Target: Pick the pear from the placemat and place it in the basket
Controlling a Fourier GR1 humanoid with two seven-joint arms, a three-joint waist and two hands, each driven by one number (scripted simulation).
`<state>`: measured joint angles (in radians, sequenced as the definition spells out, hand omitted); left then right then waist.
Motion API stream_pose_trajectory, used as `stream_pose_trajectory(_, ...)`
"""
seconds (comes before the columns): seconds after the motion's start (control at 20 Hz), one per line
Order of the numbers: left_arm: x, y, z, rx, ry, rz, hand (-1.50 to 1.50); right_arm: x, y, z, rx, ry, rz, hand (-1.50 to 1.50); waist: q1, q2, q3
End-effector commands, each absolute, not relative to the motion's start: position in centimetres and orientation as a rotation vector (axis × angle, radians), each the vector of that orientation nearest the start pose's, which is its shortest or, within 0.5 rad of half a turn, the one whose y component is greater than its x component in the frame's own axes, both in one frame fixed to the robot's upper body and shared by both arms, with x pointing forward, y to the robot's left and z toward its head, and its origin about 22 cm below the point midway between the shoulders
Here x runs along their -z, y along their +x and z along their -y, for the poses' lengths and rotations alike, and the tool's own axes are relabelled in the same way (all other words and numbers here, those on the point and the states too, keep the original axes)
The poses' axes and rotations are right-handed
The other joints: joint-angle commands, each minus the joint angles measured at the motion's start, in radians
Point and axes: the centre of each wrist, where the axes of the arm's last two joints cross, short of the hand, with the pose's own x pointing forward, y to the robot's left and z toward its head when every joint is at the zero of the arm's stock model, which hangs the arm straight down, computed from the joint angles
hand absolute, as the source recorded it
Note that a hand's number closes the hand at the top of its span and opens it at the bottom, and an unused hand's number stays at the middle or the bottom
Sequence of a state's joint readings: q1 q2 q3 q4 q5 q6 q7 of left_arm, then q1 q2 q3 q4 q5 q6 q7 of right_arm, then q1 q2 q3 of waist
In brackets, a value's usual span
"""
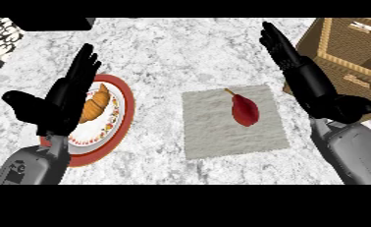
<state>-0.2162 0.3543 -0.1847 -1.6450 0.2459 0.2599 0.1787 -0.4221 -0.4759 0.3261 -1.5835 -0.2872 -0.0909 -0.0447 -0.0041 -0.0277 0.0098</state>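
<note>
The pale marbled stone counter [181, 49] is lit brightly and evenly. No glare is seen. Only faint shadows are cast.

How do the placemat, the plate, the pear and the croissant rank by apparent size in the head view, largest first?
1. placemat
2. plate, partly hidden behind the left hand, so its place against the placemat is unsure
3. and 4. pear and croissant, too alike to rank; the croissant is partly covered

place: home kitchen | surface: pale marbled stone counter [181, 49] | evidence: croissant [95, 106] sat on patterned plate [109, 123] near left edge; woven basket [340, 49] stood at right edge
</note>
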Motion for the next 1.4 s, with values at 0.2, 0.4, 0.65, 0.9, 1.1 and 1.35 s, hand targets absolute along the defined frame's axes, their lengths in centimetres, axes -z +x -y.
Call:
stream_pose_trajectory(0.2, -7.5, 28.9, -26.3, 0.134, 0.164, 1.536, 0.0, -14.5, 35.3, 20.2, -0.433, 0.677, 1.976, 1.5, 0.107, 0.074, -0.003)
stream_pose_trajectory(0.4, -5.9, 28.9, -26.6, 0.119, 0.129, 1.445, 0.0, -15.7, 33.2, 17.4, -1.132, 0.829, 2.015, -1.5, 0.094, 0.066, -0.006)
stream_pose_trajectory(0.65, -4.9, 28.8, -30.9, 0.08, 0.196, 1.388, 0.0, -9.2, 32.1, 13.2, -1.123, 0.883, 2.119, -1.5, 0.023, 0.034, -0.009)
stream_pose_trajectory(0.9, -3.9, 30.4, -30.6, 0.072, 0.21, 1.373, 0.0, -14.7, 32.6, 14.1, -1.179, 0.698, 2.034, -1.5, -0.003, 0.028, -0.011)
stream_pose_trajectory(1.1, -5.3, 29.2, -31.9, 0.091, 0.183, 1.368, 0.0, -20.4, 33.1, 14.8, -1.443, 0.42, 1.901, -1.5, 0.004, 0.018, -0.012)
stream_pose_trajectory(1.35, -5.0, 29.2, -31.7, 0.075, 0.194, 1.385, 0.0, -27.5, 34.2, 17.3, -1.574, -0.209, 1.862, -1.5, 0.01, 0.017, -0.013)
